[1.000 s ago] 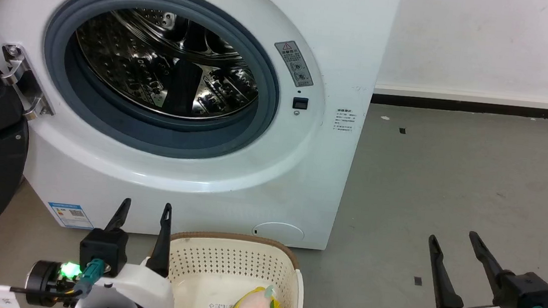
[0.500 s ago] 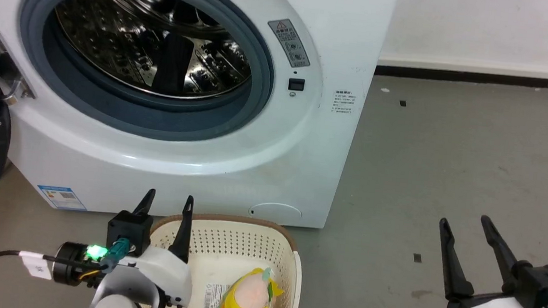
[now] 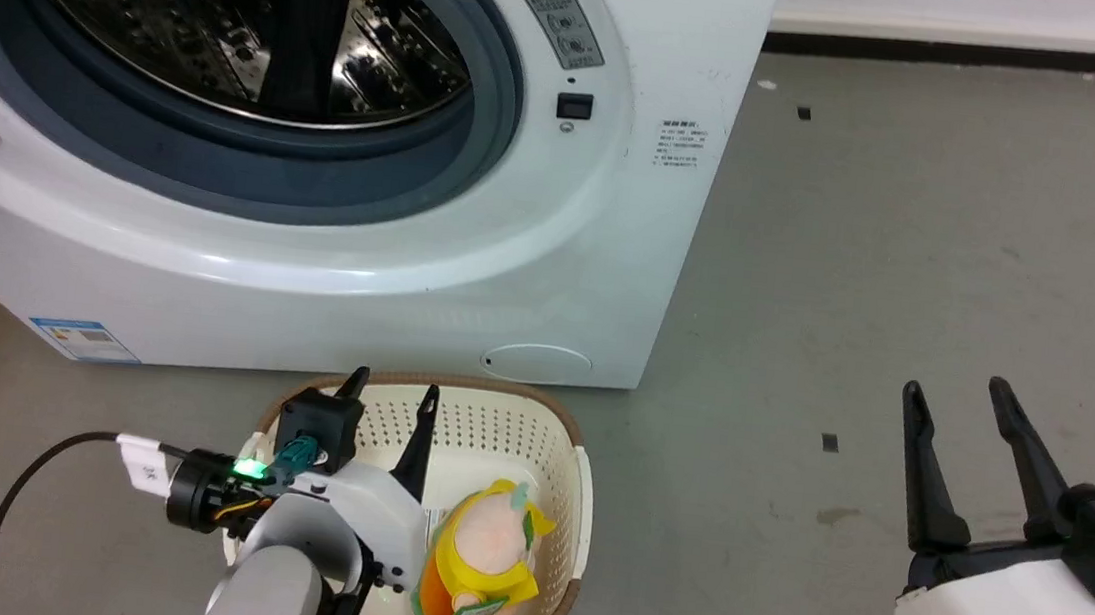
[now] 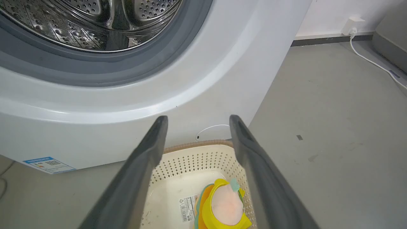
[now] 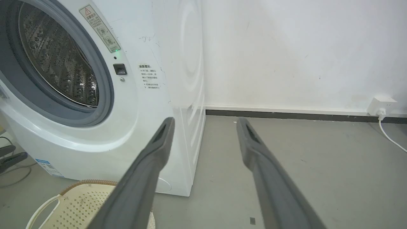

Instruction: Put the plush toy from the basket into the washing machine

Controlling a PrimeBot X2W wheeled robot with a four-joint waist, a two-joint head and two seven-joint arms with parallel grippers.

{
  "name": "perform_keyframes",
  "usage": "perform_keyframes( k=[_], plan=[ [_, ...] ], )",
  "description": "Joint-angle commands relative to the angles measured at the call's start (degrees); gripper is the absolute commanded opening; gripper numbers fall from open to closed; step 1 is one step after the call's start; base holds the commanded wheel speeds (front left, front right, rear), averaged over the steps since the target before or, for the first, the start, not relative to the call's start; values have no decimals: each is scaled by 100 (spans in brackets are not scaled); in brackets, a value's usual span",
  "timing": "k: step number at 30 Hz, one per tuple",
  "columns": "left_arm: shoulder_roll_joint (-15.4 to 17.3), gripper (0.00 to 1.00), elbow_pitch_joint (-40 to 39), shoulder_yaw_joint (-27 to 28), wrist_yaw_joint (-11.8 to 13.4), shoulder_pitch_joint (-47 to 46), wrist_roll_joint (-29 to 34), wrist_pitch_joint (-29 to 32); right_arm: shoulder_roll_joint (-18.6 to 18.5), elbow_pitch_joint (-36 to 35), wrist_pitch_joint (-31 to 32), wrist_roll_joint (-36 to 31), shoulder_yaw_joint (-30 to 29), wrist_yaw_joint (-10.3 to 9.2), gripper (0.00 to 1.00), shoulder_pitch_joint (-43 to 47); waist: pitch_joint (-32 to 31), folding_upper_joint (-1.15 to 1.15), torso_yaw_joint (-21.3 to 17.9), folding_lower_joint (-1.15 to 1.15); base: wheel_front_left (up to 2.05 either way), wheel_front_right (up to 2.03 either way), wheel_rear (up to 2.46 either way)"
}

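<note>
Left wrist view: left end effector (image 4: 197, 118) spread, empty, over basket (image 4: 190, 147) with plush toy (image 4: 224, 206).

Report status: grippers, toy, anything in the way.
Both open: left gripper over basket, beside toy; right gripper empty, off to the side. Toy in basket, ungrasped. Mouth of washer open, nothing blocking.

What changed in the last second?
The head camera tilted down, so the whole picture shifted. The left gripper moved right, from beside the basket to over its left part, fingers open, close to the plush toy. Nothing was taken hold of or let go. Unchanged: the toy lies in the basket, the washing machine porthole is open, and the right gripper is open over the floor.
</note>
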Motion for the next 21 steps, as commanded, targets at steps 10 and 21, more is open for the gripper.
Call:
perform_keyframes(
  k=[10,21],
  plan=[
    [27,100,747,-328,-41,-529,-142,55,-1,-154,-149,252,-51,-2,100,-318,571,0,-214,0,0,0,0],
    [137,100,1425,-654,-106,-992,-252,313,-1,-280,-280,493,-119,-2,100,-597,1200,0,-371,0,0,0,0]
  ],
)
